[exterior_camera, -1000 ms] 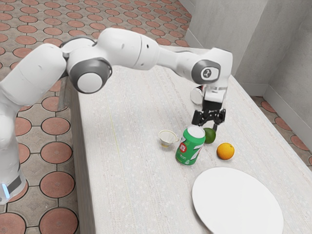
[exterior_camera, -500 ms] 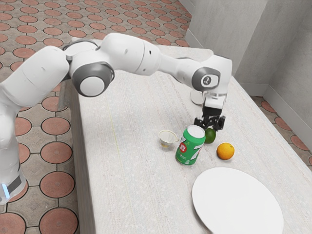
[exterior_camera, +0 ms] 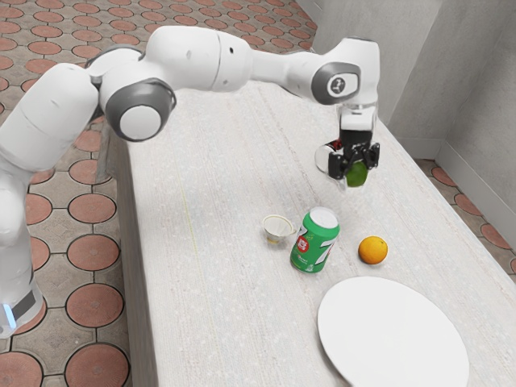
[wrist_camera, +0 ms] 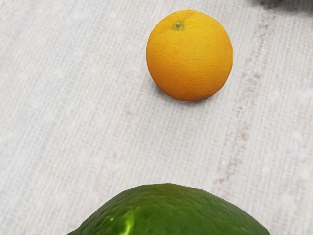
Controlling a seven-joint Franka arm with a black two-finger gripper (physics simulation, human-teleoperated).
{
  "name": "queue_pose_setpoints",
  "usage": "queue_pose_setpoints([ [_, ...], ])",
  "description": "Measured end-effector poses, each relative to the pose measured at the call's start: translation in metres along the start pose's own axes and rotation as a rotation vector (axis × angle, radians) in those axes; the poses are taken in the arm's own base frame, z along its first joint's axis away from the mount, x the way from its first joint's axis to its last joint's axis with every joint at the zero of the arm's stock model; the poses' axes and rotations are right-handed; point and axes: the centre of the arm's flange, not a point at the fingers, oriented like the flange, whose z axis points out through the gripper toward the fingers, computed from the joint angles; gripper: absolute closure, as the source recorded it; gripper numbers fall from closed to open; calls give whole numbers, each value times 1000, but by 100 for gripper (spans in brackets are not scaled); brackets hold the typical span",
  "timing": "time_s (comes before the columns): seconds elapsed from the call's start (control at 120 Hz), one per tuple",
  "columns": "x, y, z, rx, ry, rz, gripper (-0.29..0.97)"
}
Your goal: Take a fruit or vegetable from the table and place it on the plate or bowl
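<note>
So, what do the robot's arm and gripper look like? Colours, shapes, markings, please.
The arm is glossy white, made of thick rounded links. Grey rings and round caps sit at its joints; the wrist cap bears a small white mark. The gripper is black and two-fingered. A blue light glows on the base.

Plain room: tiled floor (exterior_camera: 81, 266), stone table (exterior_camera: 218, 161)

White arm (exterior_camera: 242, 68): fat smooth tubes, shiny, round ends. Big grey cap (exterior_camera: 139, 113), round, paler middle, well away from gripper (exterior_camera: 355, 167). Small grey cap (exterior_camera: 339, 81), round, tiny white mark on it, just above gripper. Gripper black, two short fingers. Boxy hand (exterior_camera: 355, 129), black and white, touching gripper's top. Base (exterior_camera: 12, 266), farthest from gripper: white post, grey band, little blue light (exterior_camera: 7, 311).
</note>
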Motion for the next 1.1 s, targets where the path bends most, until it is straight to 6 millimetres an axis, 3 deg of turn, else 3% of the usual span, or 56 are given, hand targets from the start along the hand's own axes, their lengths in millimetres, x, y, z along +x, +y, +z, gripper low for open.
queue_pose_setpoints([
  [0.058, 16, 11, -53, 58, 21, 25, 41],
  [0.108, 37, 24, -86, 89, 44, 57, 41],
  [0.183, 86, 50, -110, 96, 80, 134, 41],
  [0.242, 131, 74, -109, 78, 99, 204, 41],
  [0.35, 203, 115, -88, 25, 119, 315, 39],
  [0.458, 235, 133, -51, -28, 103, 359, 40],
  [0.642, 259, 141, 42, -121, 58, 377, 40],
  [0.775, 273, 151, 88, -151, 38, 389, 40],
  [0.925, 269, 148, 128, -167, 21, 370, 40],
  [1.1, 267, 145, 145, -161, 19, 354, 40],
])
